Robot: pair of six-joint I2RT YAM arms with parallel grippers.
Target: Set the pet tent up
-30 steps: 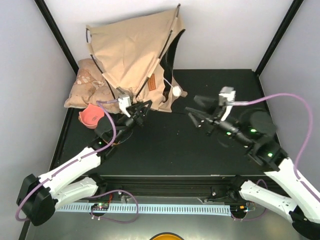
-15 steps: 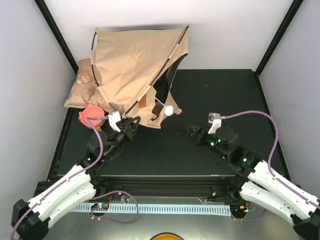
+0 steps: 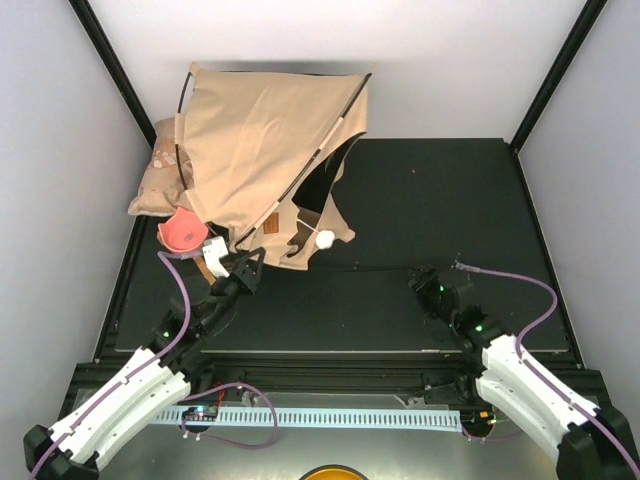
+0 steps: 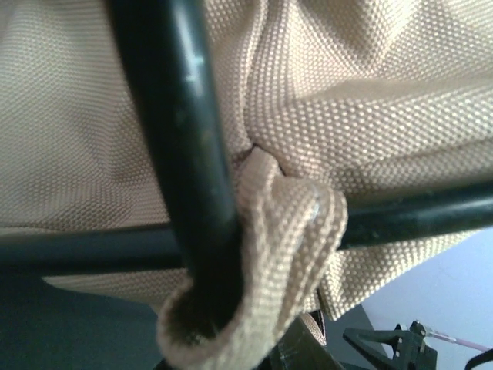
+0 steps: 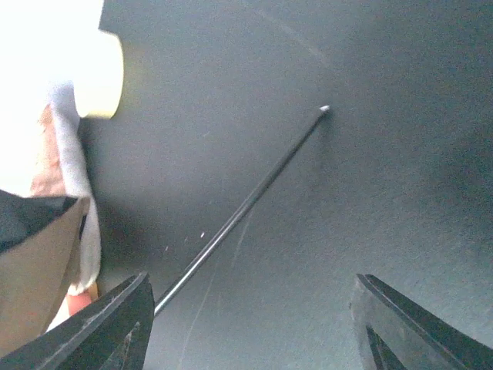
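- Evidently, the tan canvas pet tent (image 3: 270, 130) stands tilted at the back-left of the black table (image 3: 450, 190), held up by its near corner.
- The left gripper (image 3: 247, 268) is clenched on that corner, where a thin black pole (image 4: 173, 116) threads a tan webbing loop (image 4: 285, 254); its arm stretches forward, low.
- The right gripper (image 5: 254, 324) is released and empty, its arm folded near its base, above a loose thin black rod (image 5: 246, 204).

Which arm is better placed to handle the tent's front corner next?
Left. The left gripper is shut on the tent at its near corner, with the webbing loop and black pole filling its wrist view. The right gripper hangs open over the table, apart from the tent.
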